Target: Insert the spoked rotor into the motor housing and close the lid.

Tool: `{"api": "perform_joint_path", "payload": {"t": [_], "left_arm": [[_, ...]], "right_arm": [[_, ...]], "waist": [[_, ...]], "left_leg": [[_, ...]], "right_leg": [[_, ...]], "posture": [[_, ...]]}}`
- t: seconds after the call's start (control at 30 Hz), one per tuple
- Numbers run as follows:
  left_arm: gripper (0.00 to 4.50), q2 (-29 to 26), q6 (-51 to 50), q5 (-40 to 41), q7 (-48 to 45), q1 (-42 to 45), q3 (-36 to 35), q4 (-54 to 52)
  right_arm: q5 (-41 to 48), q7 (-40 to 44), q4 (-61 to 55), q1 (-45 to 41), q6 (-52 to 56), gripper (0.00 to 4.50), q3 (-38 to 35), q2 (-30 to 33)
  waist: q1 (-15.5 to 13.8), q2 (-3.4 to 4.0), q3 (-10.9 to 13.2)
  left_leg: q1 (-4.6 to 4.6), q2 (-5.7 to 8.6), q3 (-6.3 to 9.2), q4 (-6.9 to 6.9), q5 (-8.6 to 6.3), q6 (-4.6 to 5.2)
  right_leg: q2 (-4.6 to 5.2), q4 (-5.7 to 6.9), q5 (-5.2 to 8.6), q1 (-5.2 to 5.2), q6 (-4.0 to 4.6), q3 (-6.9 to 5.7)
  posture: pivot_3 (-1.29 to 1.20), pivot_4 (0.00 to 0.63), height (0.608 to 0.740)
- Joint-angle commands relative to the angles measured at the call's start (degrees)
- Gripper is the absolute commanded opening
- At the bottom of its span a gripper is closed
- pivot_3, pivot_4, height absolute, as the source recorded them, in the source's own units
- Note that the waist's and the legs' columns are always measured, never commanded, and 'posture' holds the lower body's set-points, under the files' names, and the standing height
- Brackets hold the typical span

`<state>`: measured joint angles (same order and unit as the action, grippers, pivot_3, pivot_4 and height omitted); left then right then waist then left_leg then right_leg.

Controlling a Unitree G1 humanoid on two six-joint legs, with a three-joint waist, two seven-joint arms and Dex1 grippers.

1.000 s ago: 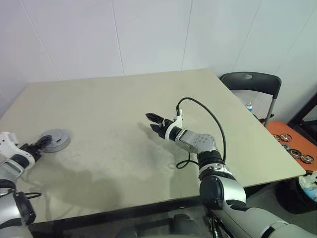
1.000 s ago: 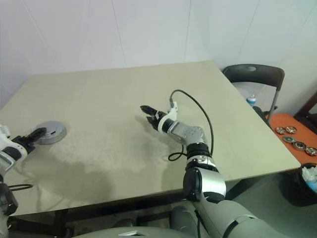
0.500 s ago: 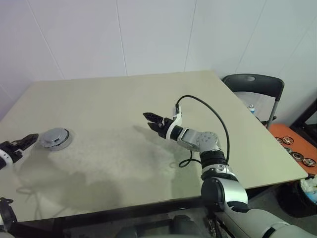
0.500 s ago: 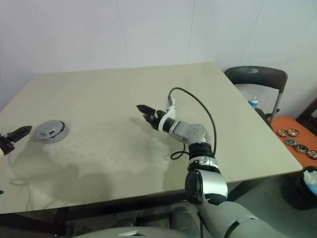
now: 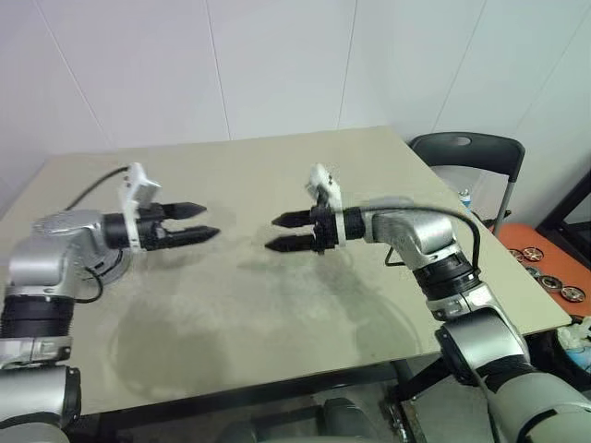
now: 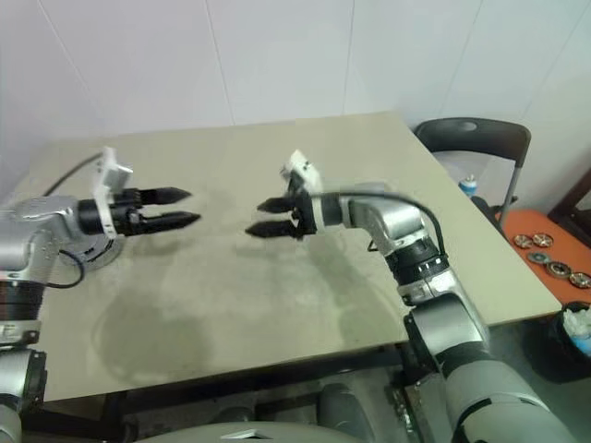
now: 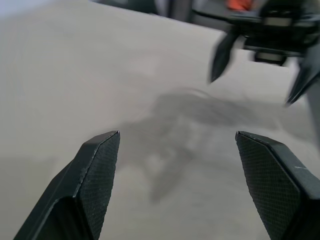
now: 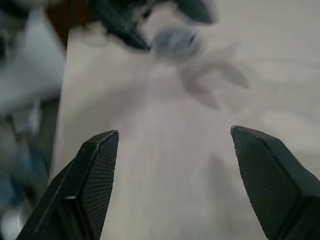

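Here both claws, left claw [image 5: 205, 221] and right claw [image 5: 280, 232], gape wide, empty.

this is looking like a plain lab or test room rather than a home. bare white panelled walls [image 5: 277, 65] are closing in the far side, and a large beige table [image 5: 277, 305] is taking up most of the space. a dark folding chair [image 5: 471, 152] is standing at the far right corner of the table. on the right, low down, an orange tray [image 5: 545, 268] is holding several small round motor parts [image 5: 554, 284], and a cabled robot arm [image 5: 434, 245] is reaching over the tabletop.
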<state>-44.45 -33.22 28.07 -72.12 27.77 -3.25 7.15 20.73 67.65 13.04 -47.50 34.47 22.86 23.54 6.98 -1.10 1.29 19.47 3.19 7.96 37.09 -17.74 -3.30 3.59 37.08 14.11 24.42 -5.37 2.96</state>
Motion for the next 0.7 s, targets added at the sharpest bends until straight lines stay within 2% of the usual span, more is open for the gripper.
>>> {"api": "perform_joint_path", "payload": {"t": [0.03, 0.23, 0.37, 0.7], "left_arm": [[3.94, 0.61, 1.23, 0.18, -0.56, -0.75, 0.99, -2.81], [3.94, 3.07, 3.16, 0.63, 1.5, -2.81, 0.62, -4.97], [3.94, 2.35, 3.74, 0.35, 2.1, -3.73, -0.15, -5.44], [3.94, -2.53, 4.8, 0.49, 1.67, -8.08, -4.01, -2.75]], "right_arm": [[-4.3, 3.3, -1.78, 0.22, -8.02, 3.74, 2.17, 0.62], [-4.6, 3.05, 0.2, 0.68, -10.15, 3.74, -0.48, -0.83], [-5.92, 2.83, 1.68, 0.43, -11.26, 3.74, -1.06, -0.73], [-8.18, 1.94, 7.3, -0.61, -15.07, 3.74, -3.12, -2.12]], "waist": [[-0.34, -0.02, 0.02], [-2.16, -0.03, 0.02], [-3.31, -0.02, 0.03], [-3.61, 0.01, 0.05]], "left_leg": [[0.01, 0.0, 0.0, 0.04, 0.0, 0.0], [-0.05, 0.01, 0.02, 0.15, 0.01, -0.01], [-0.04, 0.05, 0.01, 0.12, 0.01, -0.01], [-0.05, 0.06, -0.01, 0.08, 0.0, -0.01]], "right_leg": [[-0.01, 0.0, 0.0, 0.0, 0.0, 0.0], [-0.01, -0.02, 0.0, -0.13, 0.02, -0.01], [-0.02, -0.08, 0.0, -0.13, 0.02, -0.02], [-0.07, -0.08, 0.0, -0.12, 0.03, -0.03]], "posture": [[0.0, 0.0, 0.74], [0.0, 0.0, 0.74], [0.0, 0.0, 0.74], [0.0, 0.0, 0.74]]}}
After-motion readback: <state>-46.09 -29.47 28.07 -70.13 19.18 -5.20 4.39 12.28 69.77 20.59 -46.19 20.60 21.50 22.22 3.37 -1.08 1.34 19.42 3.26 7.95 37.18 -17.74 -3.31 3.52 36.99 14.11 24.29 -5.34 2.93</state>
